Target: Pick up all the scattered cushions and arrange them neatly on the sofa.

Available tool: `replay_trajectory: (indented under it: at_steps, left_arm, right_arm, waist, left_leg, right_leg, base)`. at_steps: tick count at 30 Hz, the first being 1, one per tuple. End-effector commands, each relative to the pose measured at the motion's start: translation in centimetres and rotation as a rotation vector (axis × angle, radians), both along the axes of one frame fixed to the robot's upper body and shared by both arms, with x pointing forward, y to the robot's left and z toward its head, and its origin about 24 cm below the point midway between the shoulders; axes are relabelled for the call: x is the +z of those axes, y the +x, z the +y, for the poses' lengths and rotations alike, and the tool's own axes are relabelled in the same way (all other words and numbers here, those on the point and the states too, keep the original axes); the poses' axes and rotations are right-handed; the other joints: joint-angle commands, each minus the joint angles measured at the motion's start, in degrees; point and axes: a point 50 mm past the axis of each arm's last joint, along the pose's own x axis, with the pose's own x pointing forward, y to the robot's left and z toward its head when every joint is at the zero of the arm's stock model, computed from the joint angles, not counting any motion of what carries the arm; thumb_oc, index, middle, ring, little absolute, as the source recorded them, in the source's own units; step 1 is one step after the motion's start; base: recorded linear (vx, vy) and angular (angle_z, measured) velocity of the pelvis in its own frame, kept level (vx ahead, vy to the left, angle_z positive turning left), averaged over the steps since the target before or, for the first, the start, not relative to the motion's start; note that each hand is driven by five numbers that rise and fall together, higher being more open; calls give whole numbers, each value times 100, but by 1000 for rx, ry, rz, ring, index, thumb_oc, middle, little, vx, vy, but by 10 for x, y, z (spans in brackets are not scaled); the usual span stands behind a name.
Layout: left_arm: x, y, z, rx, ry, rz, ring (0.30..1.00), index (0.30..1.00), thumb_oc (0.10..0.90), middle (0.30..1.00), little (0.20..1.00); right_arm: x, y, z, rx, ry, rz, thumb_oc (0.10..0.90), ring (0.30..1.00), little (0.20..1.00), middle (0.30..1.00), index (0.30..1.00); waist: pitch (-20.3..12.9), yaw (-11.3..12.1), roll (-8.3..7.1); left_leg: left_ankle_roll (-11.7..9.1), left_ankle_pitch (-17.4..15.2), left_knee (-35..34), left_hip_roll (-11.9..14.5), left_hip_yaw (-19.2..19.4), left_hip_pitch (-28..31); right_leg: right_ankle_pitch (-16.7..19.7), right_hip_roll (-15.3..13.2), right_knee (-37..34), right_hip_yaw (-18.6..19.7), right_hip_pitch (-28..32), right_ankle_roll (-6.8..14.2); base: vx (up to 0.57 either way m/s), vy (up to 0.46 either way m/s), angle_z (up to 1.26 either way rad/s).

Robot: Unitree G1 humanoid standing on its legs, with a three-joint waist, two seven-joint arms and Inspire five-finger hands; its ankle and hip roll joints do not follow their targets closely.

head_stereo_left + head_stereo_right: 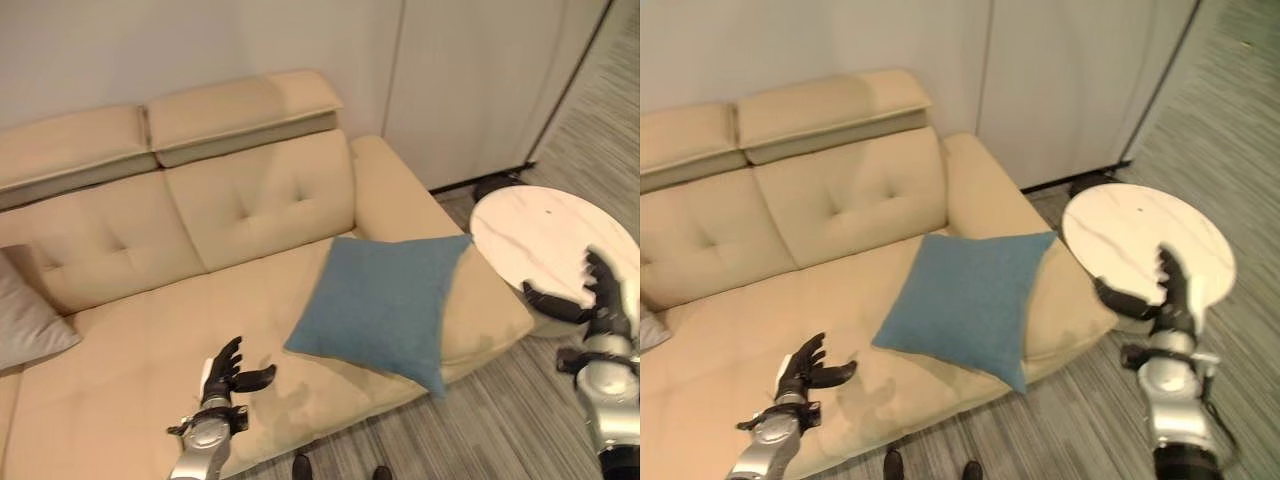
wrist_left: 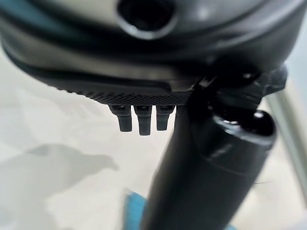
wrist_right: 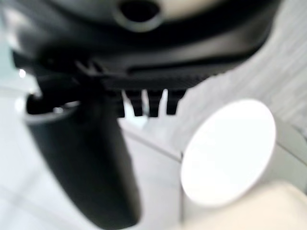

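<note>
Cushions first: the blue cushion point(image 1: 385, 305) lies tilted on the sofa point(image 1: 140, 370), 1 corner hanging past the seat's front edge, near the arm. A grey cushion point(image 1: 25, 315) sits at the far left, cut off by the frame. Left hand point(image 1: 228, 375) hovers over the seat, fingers spread, holding nothing. Right hand point(image 1: 598, 300) is open too, up by the round worktop point(image 1: 545, 230). Best bet: both hands take the blue one by opposite sides and stand it against the backrest. Any cushions on the floor aren't visible.
</note>
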Motion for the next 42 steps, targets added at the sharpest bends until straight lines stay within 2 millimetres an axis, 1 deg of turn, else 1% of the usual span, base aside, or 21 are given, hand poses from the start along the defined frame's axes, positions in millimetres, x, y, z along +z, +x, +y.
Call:
replay_trajectory:
  at_steps: [1, 2, 3, 5, 6, 8, 10, 12, 13, 14, 15, 19, 21, 26, 27, 28, 29, 32, 34, 38, 42]
  left_arm:
    - [29, 34, 0, -38, 20, -172, 900, 900, 800, 900, 900]
    - [29, 33, 0, -38, 21, -172, 900, 900, 800, 900, 900]
    - [28, 33, -1, -28, 7, -175, 900, 900, 800, 900, 900]
    - [29, 32, -1, -29, -3, -181, 900, 900, 800, 900, 900]
    - [30, 31, -2, -30, -8, -185, 900, 900, 800, 900, 900]
    - [30, 31, -4, -32, -13, -184, 900, 900, 800, 900, 900]
    - [30, 31, -4, -34, -13, -185, 900, 900, 800, 900, 900]
    - [31, 32, -4, -33, -12, -190, 900, 900, 800, 900, 900]
    - [31, 32, -4, -33, -12, -190, 900, 900, 800, 900, 900]
    - [33, 34, -4, -34, -15, -197, 900, 900, 800, 900, 900]
    - [34, 35, -5, -37, -14, -203, 900, 900, 800, 900, 900]
    - [36, 38, -6, -39, -14, -210, 900, 900, 800, 900, 900]
    - [37, 39, -6, -30, -16, -218, 900, 900, 800, 900, 900]
    - [42, 46, -9, -38, -17, -238, 900, 900, 800, 900, 900]
    - [46, 50, -9, -43, -15, -255, 900, 900, 800, 900, 900]
    - [46, 50, -9, -43, -15, -255, 900, 900, 800, 900, 900]
    - [54, 57, -9, -46, -10, -286, 900, 900, 800, 900, 900]
    - [68, 69, -8, -44, -1, -343, 900, 900, 800, 900, 900]
    - [80, 78, -7, -34, 4, -397, 900, 900, 800, 900, 900]
    - [103, 95, -8, -30, 16, -488, 900, 900, 800, 900, 900]
    - [133, 113, -3, -4, 31, -600, 900, 900, 800, 900, 900]
  right_arm:
    - [26, 17, 17, 94, 147, -285, 800, 900, 900, 900, 900]
    - [25, 17, 17, 95, 148, -285, 800, 900, 900, 900, 900]
    - [21, 20, 31, 142, 210, -312, 800, 900, 900, 900, 900]
    - [2, 18, 35, 162, 260, -240, 800, 900, 900, 900, 900]
    - [-1, 19, 40, 178, 266, -228, 800, 900, 900, 900, 900]
    - [-17, 17, 50, 206, 316, -188, 800, 900, 900, 900, 900]
    - [-25, 17, 53, 214, 344, -152, 800, 900, 900, 900, 900]
    - [-34, 19, 60, 236, 358, -111, 800, 900, 900, 900, 900]
    - [-34, 19, 60, 236, 358, -111, 800, 900, 900, 900, 900]
    - [-45, 18, 65, 241, 359, -57, 800, 900, 900, 900, 900]
    - [-52, 17, 62, 221, 363, -19, 800, 900, 900, 900, 900]
    - [-53, 22, 71, 228, 328, 8, 800, 900, 900, 900, 900]
    - [-58, 23, 74, 225, 292, 46, 800, 900, 900, 900, 900]
    - [-62, 30, 76, 215, 304, 74, 800, 900, 900, 900, 900]
    - [-65, 34, 81, 227, 319, 88, 800, 900, 900, 900, 900]
    - [-65, 34, 81, 227, 319, 88, 800, 900, 900, 900, 900]
    - [-66, 40, 89, 248, 338, 87, 800, 900, 900, 900, 900]
    - [-65, 49, 101, 280, 357, 74, 800, 900, 900, 900, 900]
    - [-62, 55, 113, 311, 364, 59, 800, 900, 900, 900, 900]
    - [-57, 64, 128, 348, 370, 38, 800, 900, 900, 900, 900]
    - [-49, 73, 142, 402, 364, 14, 800, 900, 900, 900, 900]
  waist:
    - [-164, 169, -218]
    - [-167, 168, -222]
    - [-151, 175, -213]
    - [-137, 181, -215]
    - [-133, 181, -214]
    - [-120, 176, -207]
    - [-102, 183, -202]
    - [-65, 183, -187]
    - [-66, 182, -188]
    - [-27, 190, -168]
    - [-12, 202, -163]
    - [50, 220, -139]
    - [93, 221, -120]
    - [206, 250, -105]
    - [276, 261, -108]
    - [276, 261, -108]
    - [374, 274, -111]
    - [481, 297, -131]
    - [561, 305, -150]
    - [657, 298, -175]
    - [701, 267, -202]
  left_leg:
    - [-158, -798, 16, 1, -196, 161]
    - [-158, -798, 16, 1, -198, 161]
    - [-157, -799, 16, 0, -194, 158]
    - [-164, -795, 16, 4, -190, 160]
    - [-167, -792, 16, 3, -189, 152]
    - [-172, -782, 16, -2, -195, 127]
    - [-174, -771, 16, -12, -211, 99]
    - [-177, -754, 16, -17, -225, 65]
    - [-177, -754, 16, -17, -225, 65]
    - [-180, -739, 16, -27, -245, 17]
    - [-182, -730, 16, -34, -261, -13]
    - [-184, -699, 16, -44, -297, -97]
    - [-176, -686, 16, -56, -322, -156]
    - [-169, -658, 16, -61, -339, -254]
    - [-162, -636, 16, -44, -335, -307]
    - [-162, -636, 16, -44, -334, -308]
    - [-149, -601, 16, -33, -313, -378]
    - [-142, -574, 95, -23, -286, -545]
    - [-140, -571, 172, -22, -284, -698]
    - [-135, -566, 311, -32, -282, -1001]
    - [-139, -559, 390, -23, -260, -1256]
  right_leg:
    - [-344, -277, 175, -175, 121, 531]
    - [-345, -277, 175, -176, 122, 531]
    - [-347, -275, 179, -172, 109, 524]
    - [-343, -274, 170, -189, 117, 517]
    - [-342, -274, 162, -190, 117, 514]
    - [-341, -277, 154, -212, 106, 509]
    - [-341, -283, 149, -226, 94, 504]
    - [-341, -291, 164, -247, 67, 499]
    - [-341, -291, 164, -247, 66, 499]
    - [-340, -302, 174, -266, 32, 494]
    - [-337, -311, 178, -297, 14, 495]
    - [-334, -331, 194, -347, -49, 493]
    - [-334, -341, 218, -363, -95, 489]
    - [-318, -352, 254, -350, -204, 483]
    - [-301, -353, 264, -324, -284, 477]
    - [-301, -353, 265, -324, -285, 477]
    - [-279, -343, 278, -262, -386, 474]
    - [-237, -342, 275, -202, -519, 463]
    - [-199, -350, 269, -178, -633, 459]
    - [-125, -366, 265, -138, -849, 456]
    - [-39, -370, 226, -71, -1056, 467]
  base:
    - [0, 0, 0]
    - [0, 0, 0]
    - [0, 0, 0]
    - [0, 0, 0]
    - [0, 0, 0]
    - [1, 11, 6]
    - [-2, 3, 2]
    - [0, 0, 0]
    - [0, 0, 0]
    - [0, 0, 0]
    - [-23, 5, 3]
    - [-19, 7, 15]
    - [-11, 7, 7]
    - [-22, 4, 2]
    - [0, 0, 0]
    - [-59, 10, 0]
    - [-44, 10, -4]
    - [-53, 15, -12]
    - [-39, 23, -8]
    - [-22, 24, -9]
    - [2, 32, -5]
